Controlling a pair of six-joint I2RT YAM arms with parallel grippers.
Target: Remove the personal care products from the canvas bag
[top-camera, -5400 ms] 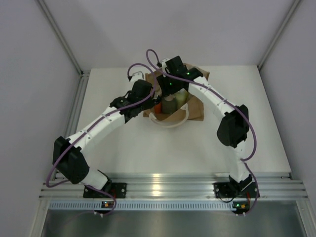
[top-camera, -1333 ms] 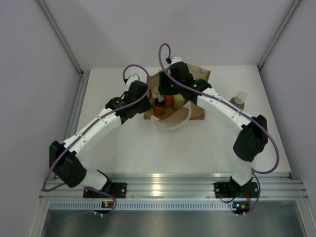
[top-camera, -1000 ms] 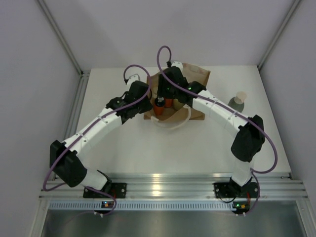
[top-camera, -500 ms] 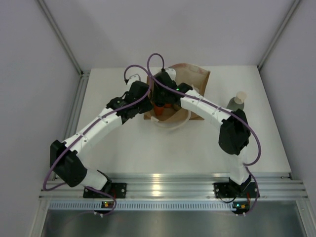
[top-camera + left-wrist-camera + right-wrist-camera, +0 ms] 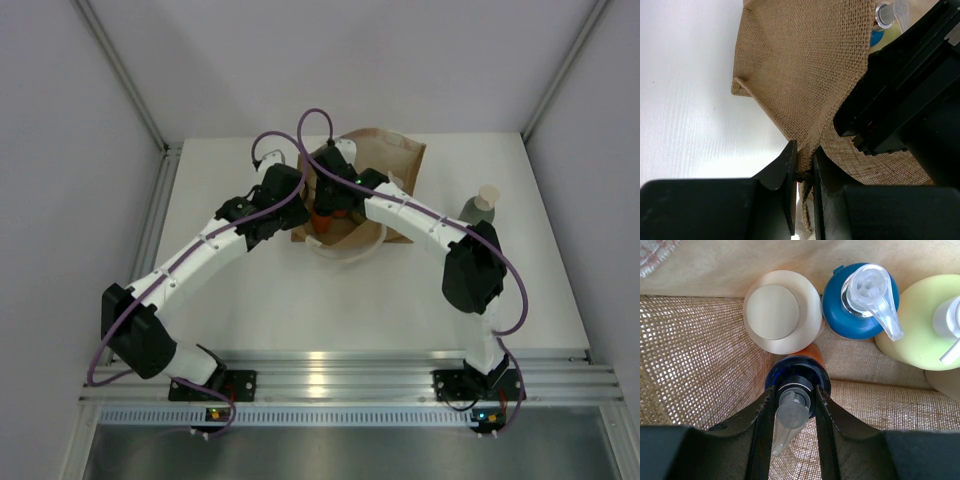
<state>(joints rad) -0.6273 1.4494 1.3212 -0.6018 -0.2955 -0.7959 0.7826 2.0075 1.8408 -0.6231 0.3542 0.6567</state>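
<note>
The canvas bag (image 5: 805, 65) holds a cream-capped bottle (image 5: 782, 315), a blue-capped pump bottle (image 5: 860, 300), a yellow-green bottle (image 5: 912, 325) and a small orange bottle (image 5: 797, 382) with a dark blue collar and a clear pump. Inside the bag, my right hand (image 5: 794, 400) clamps that orange bottle's collar; a second ago it was spread wider. My left hand (image 5: 804, 165) pinches the bag's woven rim. A grey-green bottle (image 5: 478, 205) stands on the tabletop (image 5: 250, 290), right of the bag.

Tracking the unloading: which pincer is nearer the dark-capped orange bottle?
Right. The right pincer grips the orange bottle by its pump; the left pincer pinches the canvas bag at its rim.
</note>
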